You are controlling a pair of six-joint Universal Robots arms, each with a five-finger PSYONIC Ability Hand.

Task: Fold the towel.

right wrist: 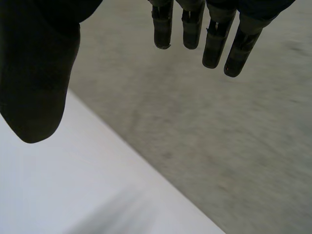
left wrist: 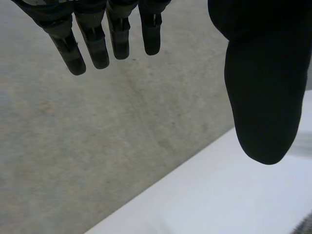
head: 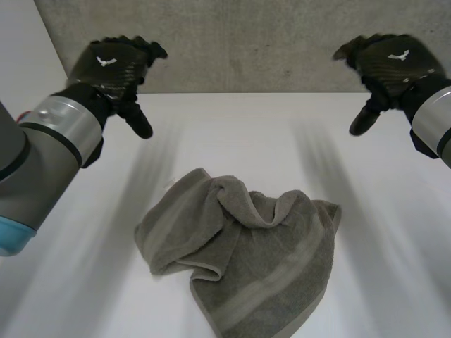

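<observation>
Towel (head: 239,260) lies crumpled in the middle of the table (head: 394,282), close to its near edge, not folded yet. It looks longest from left to right, a bit slanted, with a bump of cloth on its far side. The left hand (head: 113,67) and right hand (head: 391,60) hang over the far edge, well apart from it, likely ready to reach down.

In the left wrist view, the fingers (left wrist: 97,44) are straight and spread, holding nothing.

In the right wrist view, the fingers (right wrist: 214,44) are spread and bare too.
</observation>
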